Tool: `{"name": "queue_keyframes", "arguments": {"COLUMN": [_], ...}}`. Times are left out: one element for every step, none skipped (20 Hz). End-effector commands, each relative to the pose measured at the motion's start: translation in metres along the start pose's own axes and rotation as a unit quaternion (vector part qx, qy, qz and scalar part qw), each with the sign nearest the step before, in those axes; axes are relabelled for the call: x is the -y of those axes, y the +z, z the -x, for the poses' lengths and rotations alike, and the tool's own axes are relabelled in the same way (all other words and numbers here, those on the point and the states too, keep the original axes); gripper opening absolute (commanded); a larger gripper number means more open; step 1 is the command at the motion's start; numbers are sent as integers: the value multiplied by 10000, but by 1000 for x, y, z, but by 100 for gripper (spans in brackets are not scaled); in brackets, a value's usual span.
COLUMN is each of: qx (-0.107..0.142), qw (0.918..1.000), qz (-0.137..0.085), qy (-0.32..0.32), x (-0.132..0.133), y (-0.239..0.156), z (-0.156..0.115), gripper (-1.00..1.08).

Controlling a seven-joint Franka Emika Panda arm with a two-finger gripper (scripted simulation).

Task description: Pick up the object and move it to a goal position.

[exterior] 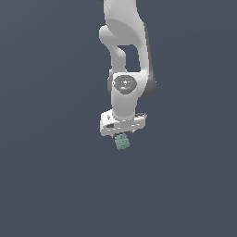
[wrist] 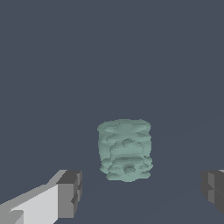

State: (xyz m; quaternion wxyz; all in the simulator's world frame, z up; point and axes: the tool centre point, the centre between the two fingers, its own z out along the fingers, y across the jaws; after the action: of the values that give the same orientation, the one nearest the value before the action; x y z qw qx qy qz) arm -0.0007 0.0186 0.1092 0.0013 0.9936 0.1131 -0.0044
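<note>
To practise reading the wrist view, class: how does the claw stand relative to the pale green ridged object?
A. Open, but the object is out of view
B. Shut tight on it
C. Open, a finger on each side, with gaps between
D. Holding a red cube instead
C: in the wrist view the object sits between the spread fingers of the claw, touching neither.

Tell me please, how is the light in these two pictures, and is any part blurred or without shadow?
In the exterior view, light is flat; the arm has soft shading, and no clear shadow lies under the teal lump. In the wrist view, the lump is sharp enough to show its ridges, no glare, and the gripper fingers are cut by the frame edge.
</note>
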Motion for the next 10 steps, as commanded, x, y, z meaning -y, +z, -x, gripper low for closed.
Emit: {"name": "queue_keyframes", "arguments": {"qx": [-26,-32,-37,-41,-44,-45,-46,-36,-36,-36], "qw": [9999,9998,9997,9997,9996,9996,9996,9996,9996,9996], "qz": [-2,-4,-4,-5,-6,-6,-6,-7,-7,-7], "qy": [-154,-196,-230,-256,-275,-287,-290,-266,-266,-266], "x": [1,1,2,2,2,2,2,2,2,2], "y": [10,13,16,17,19,20,20,19,19,20], "z": [0,1,1,1,1,1,1,1,1,2], "gripper": [100,100,100,100,100,100,100,100,100,100]}}
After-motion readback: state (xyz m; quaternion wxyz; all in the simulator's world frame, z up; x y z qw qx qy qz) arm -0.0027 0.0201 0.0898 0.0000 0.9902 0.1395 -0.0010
